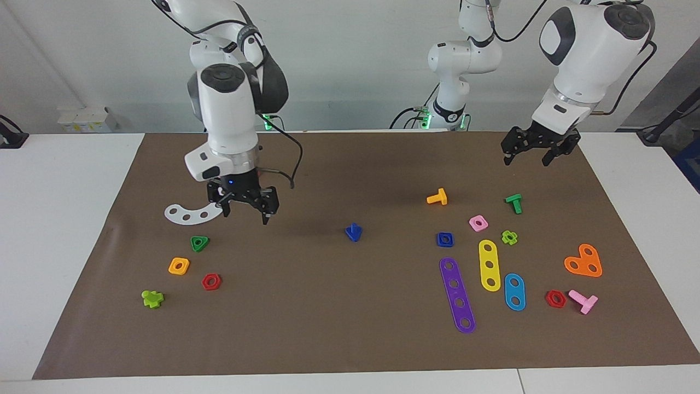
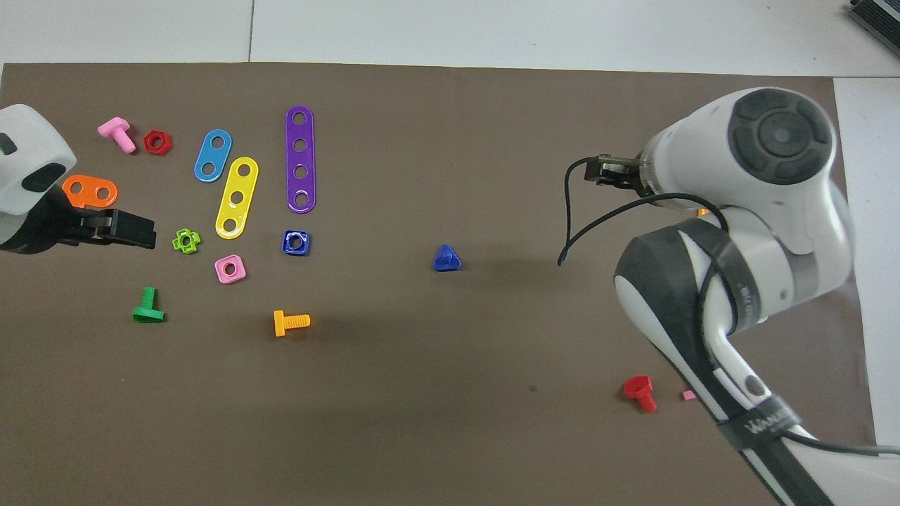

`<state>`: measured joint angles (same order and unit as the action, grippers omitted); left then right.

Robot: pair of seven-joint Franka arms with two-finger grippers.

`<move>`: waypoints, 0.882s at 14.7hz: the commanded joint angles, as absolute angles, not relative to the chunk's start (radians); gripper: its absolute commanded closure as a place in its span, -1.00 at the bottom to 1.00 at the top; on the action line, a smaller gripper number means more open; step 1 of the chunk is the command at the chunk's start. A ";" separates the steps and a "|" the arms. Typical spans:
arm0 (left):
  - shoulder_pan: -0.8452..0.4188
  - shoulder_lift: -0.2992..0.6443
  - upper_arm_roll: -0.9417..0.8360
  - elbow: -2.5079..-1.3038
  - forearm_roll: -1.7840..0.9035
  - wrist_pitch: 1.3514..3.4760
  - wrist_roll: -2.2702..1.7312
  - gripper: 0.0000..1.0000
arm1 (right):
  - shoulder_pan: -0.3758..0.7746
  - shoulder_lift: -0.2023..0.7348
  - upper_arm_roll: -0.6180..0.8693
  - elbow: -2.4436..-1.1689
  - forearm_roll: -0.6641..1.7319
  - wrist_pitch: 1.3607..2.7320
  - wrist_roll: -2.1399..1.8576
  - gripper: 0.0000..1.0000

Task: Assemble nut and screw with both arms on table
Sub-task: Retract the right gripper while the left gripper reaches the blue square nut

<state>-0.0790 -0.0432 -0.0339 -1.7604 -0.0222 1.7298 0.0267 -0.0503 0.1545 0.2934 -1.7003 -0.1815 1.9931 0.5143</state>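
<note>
Both arms hung above the mat, nut and screw untouched.

The screw stood head-down mid-mat, its stubby shaft up; the nut lay flat toward the left arm's end, at about three o'clock from the screw in the facing view, just beside a pink square nut and the top of a purple strip. Both looked like light, rigid, glossy plastic, likely slippery: I would pinch the screw's shaft and the nut's flat sides. The right gripper hovered with jaws parted over bare mat; the left gripper hung released above a green flower-shaped nut.
</note>
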 commanded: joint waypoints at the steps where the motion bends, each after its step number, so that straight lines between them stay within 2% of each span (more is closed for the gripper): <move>1: -0.149 -0.048 -0.026 -1.819 -0.032 1.787 0.017 -1.00 | 0.003 0.055 0.159 -1.718 -0.088 1.910 0.382 -1.00; 3: -0.192 -0.008 -0.026 -1.818 -0.034 1.827 0.014 -1.00 | 0.015 0.008 0.083 -1.717 -0.043 1.843 0.296 -1.00; 5: -0.241 0.052 -0.026 -1.819 -0.037 1.888 0.002 -0.79 | 0.024 -0.023 0.016 -1.695 -0.031 1.748 0.218 -1.00; 8: -0.262 0.116 -0.026 -1.839 -0.037 2.018 0.003 -0.84 | 0.110 -0.073 -0.151 -1.667 -0.028 1.629 0.129 -1.00; 11: -0.275 0.127 -0.026 -1.913 -0.037 2.123 -0.003 -0.84 | 0.098 -0.074 -0.155 -1.663 -0.023 1.598 0.095 -1.00; 13: -0.281 0.172 -0.026 -1.942 -0.037 2.209 -0.099 -0.82 | 0.107 -0.071 -0.155 -1.654 -0.023 1.595 0.095 -1.00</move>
